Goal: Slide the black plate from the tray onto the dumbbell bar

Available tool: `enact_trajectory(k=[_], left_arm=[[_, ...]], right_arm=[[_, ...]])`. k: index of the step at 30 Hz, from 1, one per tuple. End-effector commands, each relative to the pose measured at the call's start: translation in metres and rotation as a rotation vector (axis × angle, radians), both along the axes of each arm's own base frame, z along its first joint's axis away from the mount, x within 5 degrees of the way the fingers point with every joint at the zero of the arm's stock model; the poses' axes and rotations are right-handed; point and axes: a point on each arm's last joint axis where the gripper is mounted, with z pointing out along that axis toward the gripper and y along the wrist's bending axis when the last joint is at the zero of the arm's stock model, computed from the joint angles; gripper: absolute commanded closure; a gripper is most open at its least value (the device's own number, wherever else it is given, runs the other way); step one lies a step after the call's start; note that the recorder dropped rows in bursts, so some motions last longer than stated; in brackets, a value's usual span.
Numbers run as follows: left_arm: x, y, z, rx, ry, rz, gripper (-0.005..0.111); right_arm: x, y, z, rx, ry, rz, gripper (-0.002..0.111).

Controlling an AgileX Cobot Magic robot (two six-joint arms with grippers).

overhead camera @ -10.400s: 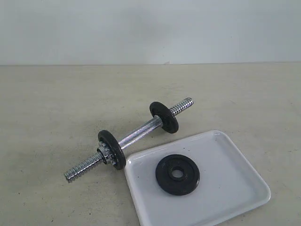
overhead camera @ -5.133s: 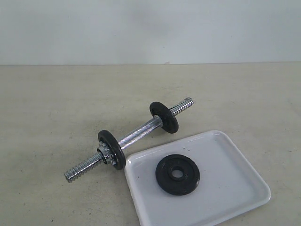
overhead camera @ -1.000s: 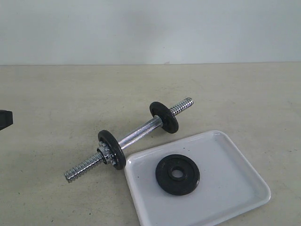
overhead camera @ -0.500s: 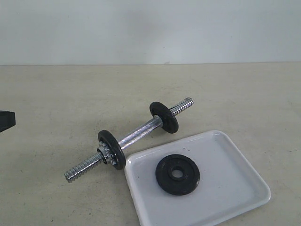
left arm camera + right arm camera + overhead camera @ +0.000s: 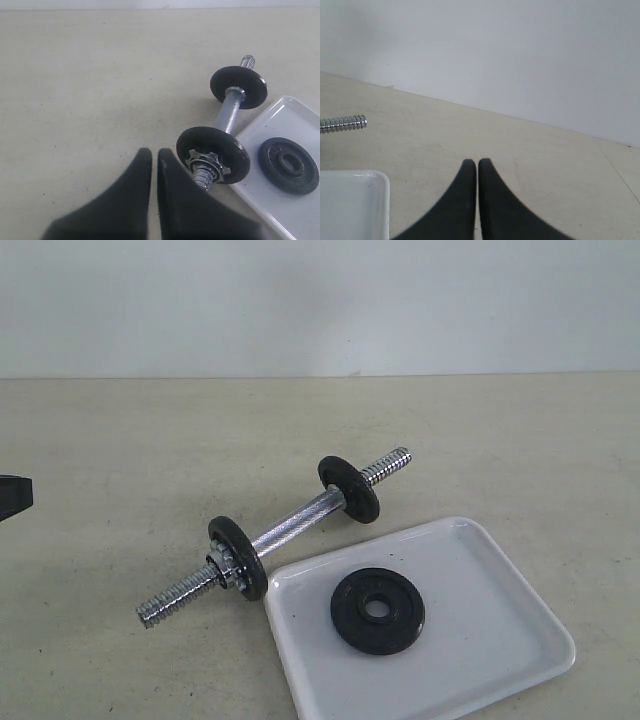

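Approach is the step in hand, with nothing gripped yet: the left gripper (image 5: pixel 154 157) and the right gripper (image 5: pixel 477 167) are both clenched tight and hold nothing. The black plate (image 5: pixel 377 610) lies flat on the tray (image 5: pixel 500 650), at five o'clock from the dumbbell bar (image 5: pixel 295 523). It looks matte and rough, with a raised hub round its hole. Next, I judge, a gripper must part its jaws, pinch the plate's rim, tip it upright and thread it over the bar's bare one-o'clock end.
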Motion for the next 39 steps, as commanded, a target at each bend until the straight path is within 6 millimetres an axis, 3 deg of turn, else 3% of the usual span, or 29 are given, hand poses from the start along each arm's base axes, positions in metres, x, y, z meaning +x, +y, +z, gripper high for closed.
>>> enact_trajectory(k=[1, 28, 31, 34, 37, 39], left_arm=[[-0.001, -0.002, -0.002, -0.006, 0.007, -0.021, 0.102], [-0.002, -0.004, -0.001, -0.015, 0.009, -0.038, 0.102], [-0.002, -0.004, -0.001, -0.015, 0.009, -0.038, 0.102], [-0.001, -0.004, 0.0, -0.04, 0.004, -0.025, 0.102], [-0.001, -0.004, 0.0, -0.04, 0.004, -0.025, 0.102], [-0.001, -0.004, 0.0, -0.04, 0.004, -0.025, 0.102]], right_arm=[[0.0, 0.0, 0.001, -0.003, -0.012, 0.002, 0.109], [0.0, 0.0, 0.002, -0.003, -0.023, 0.002, 0.109], [-0.001, -0.001, 0.017, 0.005, -0.184, -0.007, 0.109], [-0.007, -0.003, 0.041, 0.187, -0.449, -0.008, 0.109], [-0.017, -0.008, 0.06, 0.613, -0.674, 0.086, 0.109], [-0.022, -0.009, 0.065, 0.684, -0.751, 0.122, 0.109]])
